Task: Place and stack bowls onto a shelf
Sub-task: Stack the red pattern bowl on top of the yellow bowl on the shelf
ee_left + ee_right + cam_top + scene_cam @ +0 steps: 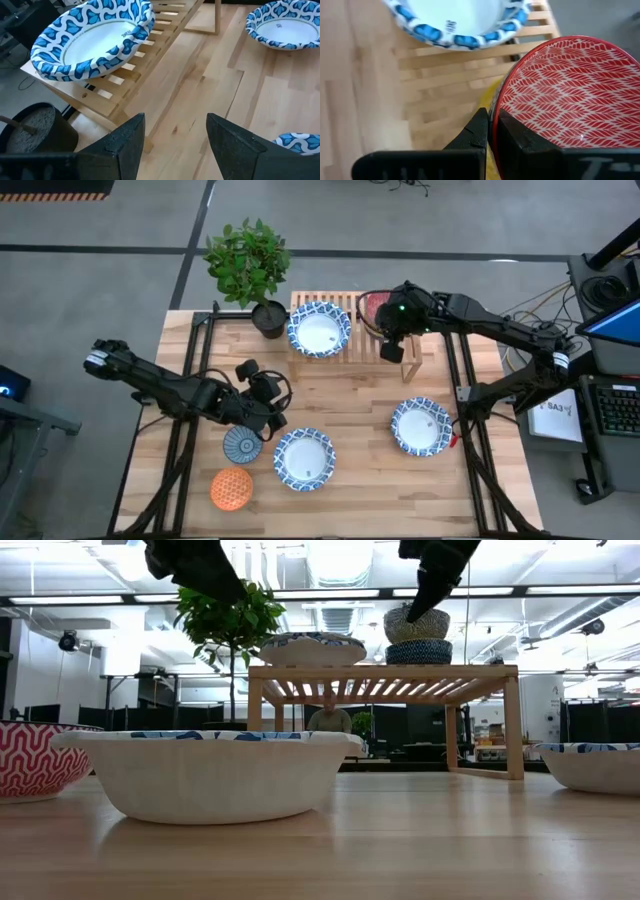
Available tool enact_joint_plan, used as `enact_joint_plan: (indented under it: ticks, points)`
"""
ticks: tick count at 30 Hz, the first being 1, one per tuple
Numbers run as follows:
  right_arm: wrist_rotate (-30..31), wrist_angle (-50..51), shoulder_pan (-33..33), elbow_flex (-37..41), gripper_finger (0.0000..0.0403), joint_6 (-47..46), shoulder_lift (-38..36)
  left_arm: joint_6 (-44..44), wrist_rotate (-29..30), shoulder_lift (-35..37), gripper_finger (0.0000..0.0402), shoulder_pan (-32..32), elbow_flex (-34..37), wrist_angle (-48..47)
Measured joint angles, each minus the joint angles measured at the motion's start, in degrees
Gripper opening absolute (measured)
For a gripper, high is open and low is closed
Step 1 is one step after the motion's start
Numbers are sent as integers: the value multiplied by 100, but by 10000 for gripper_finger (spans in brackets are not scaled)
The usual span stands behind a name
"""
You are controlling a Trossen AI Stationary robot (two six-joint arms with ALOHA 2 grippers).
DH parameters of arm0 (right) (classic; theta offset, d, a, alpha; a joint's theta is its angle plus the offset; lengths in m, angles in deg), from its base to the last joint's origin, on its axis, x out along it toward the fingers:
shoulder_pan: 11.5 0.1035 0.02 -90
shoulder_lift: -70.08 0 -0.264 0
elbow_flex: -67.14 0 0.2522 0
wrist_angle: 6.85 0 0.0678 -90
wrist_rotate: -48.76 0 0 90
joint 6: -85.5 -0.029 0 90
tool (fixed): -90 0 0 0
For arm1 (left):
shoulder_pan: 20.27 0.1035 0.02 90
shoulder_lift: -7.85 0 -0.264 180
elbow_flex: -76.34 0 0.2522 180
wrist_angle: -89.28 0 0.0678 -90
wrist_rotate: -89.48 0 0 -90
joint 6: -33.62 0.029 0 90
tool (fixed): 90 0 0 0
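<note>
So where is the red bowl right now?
The red bowl sits on the shelf's right end in the high view, beside a blue-rimmed bowl, pinched by the right gripper.

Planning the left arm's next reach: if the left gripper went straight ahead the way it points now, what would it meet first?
Probably the bare tabletop: the open left gripper looks toward it, with the shelf and the blue-rimmed bowl on it off to the left. Depth is unclear.

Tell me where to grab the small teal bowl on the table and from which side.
Pinch the teal bowl at its rim, coming straight down from above: it sits upright and open. The side facing the left gripper looks freest, since a blue-white bowl and an orange bowl crowd other sides.
</note>
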Motion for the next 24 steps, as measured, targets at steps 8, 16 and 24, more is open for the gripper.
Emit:
enact_joint_plan:
  ticks: [8, 16, 24]
  points:
    - [-24, 0, 8, 0, 13, -43, 310, -45, -2, 0, 194, 0, 0, -17]
    - [24, -31, 8, 0, 21, -23, 506, -222, -7, 0, 194, 0, 0, -143]
    - [37, 7, 8, 0, 78, -104, 488, -257, -20, 0, 194, 0, 0, -133]
